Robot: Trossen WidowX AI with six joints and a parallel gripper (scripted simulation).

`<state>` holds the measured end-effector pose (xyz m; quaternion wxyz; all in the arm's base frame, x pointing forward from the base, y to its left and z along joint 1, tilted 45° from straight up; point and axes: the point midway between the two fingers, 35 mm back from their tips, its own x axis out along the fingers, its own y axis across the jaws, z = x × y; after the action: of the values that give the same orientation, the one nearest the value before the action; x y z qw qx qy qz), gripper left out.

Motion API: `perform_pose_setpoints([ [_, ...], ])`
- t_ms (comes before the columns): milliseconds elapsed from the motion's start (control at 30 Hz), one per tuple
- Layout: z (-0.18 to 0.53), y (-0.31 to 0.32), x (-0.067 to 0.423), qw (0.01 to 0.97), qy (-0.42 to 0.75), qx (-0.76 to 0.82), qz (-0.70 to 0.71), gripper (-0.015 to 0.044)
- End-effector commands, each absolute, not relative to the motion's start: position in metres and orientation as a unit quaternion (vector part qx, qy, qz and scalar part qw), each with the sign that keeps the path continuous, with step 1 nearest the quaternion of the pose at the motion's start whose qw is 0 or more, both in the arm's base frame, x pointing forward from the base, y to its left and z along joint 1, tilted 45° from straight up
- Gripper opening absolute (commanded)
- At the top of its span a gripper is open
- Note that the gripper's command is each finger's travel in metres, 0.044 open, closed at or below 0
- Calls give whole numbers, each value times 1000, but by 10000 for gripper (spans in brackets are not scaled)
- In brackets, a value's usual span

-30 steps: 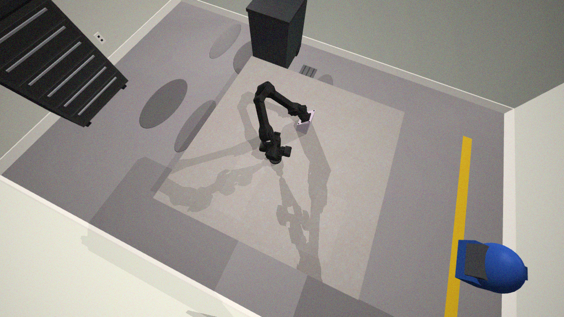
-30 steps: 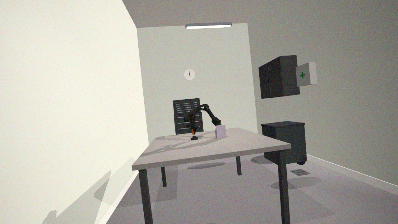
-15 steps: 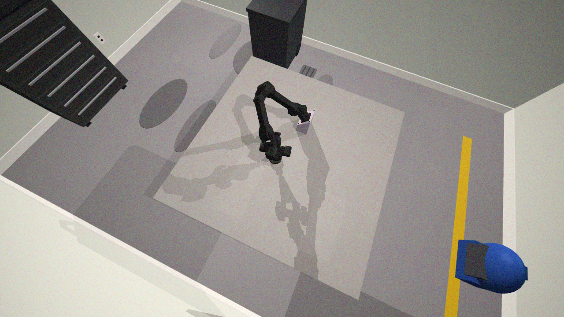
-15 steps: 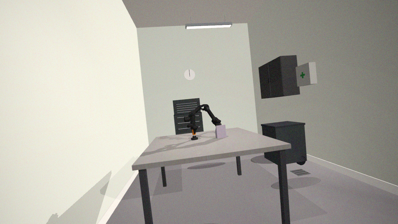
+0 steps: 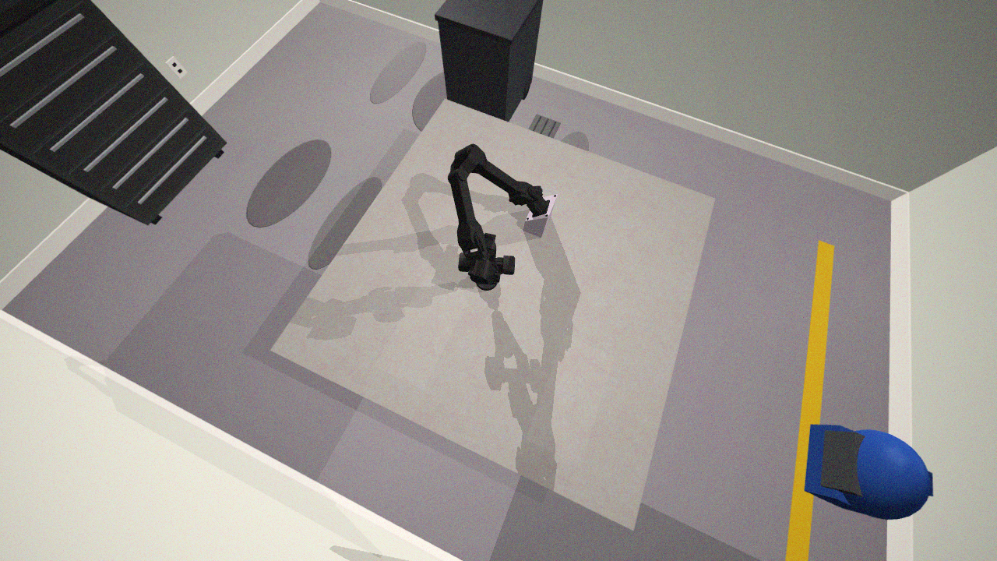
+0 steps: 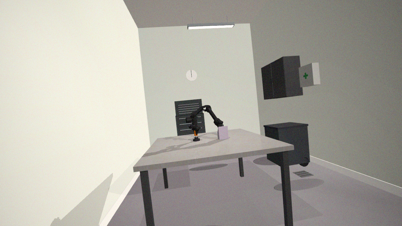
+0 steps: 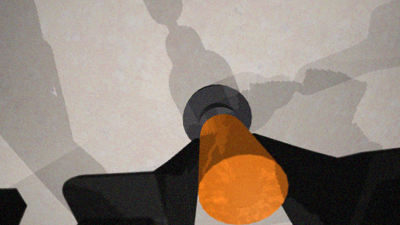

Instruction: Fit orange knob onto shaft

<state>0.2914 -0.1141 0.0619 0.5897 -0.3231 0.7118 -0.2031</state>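
The orange knob was held upright, right above the round pedestal. Its far end hid the middle of the pedestal, so the silver shaft could not be seen, and it could not be told how far down the knob had gone. The knob was squeezed tight between the two black fingers of the gripper, one on each side. From the exterior view, a bit of orange was seen under the gripper, just above the dark pedestal. The pedestal was set on the table. The arm was bent over it from a pale block nearby.
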Motion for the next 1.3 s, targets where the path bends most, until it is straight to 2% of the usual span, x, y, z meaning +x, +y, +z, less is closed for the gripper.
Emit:
perform_pose_setpoints([
  [0, 62, -114, 293, 577, 718, -348, -172, 0],
  [900, 63, -113, 293, 577, 719, -348, -172, 0],
  [1267, 62, -114, 293, 537, 733, -407, -96, 0],
])
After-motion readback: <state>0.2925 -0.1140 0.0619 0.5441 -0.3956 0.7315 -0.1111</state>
